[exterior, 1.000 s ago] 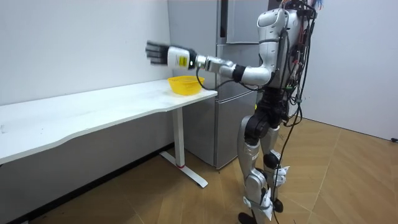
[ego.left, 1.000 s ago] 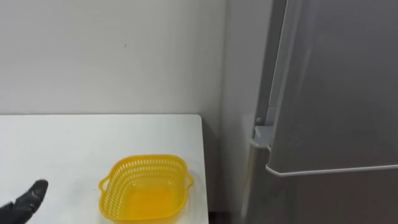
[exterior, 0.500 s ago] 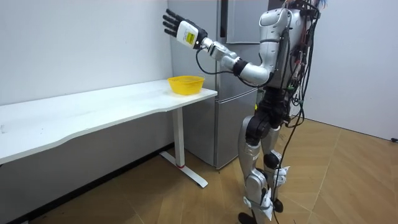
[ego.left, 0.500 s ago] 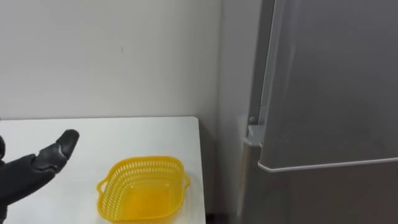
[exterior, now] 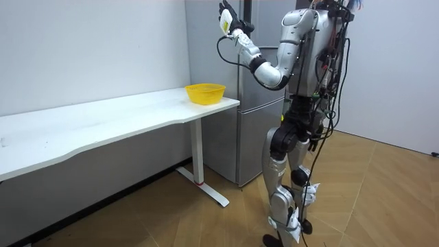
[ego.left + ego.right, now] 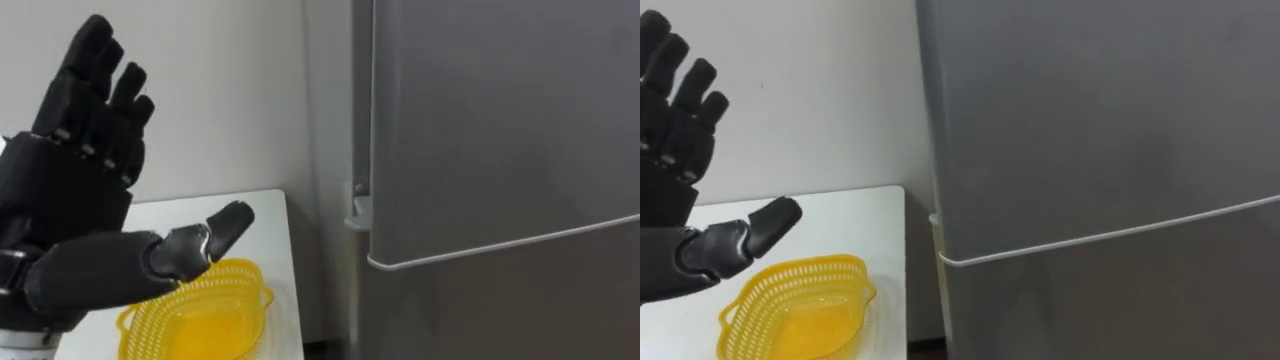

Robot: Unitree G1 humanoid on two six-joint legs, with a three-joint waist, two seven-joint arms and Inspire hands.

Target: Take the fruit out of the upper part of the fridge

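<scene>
Left eye view: left hand [image 6: 62, 200] at the frame's left, fingers [image 6: 95, 58] straight and spread, holding nothing, held high presumably to reach the closed upper fridge door [image 6: 500, 120].

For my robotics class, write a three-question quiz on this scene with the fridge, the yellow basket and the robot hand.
1. True or false: the upper door of the fridge stands open.
2. Fill in: the yellow basket sits on the end of the table nearest the ____.
3. The left robot hand is: A) shut on the basket; B) open, holding nothing; C) flat on the table.
Key: 1 false; 2 fridge; 3 B.
</scene>
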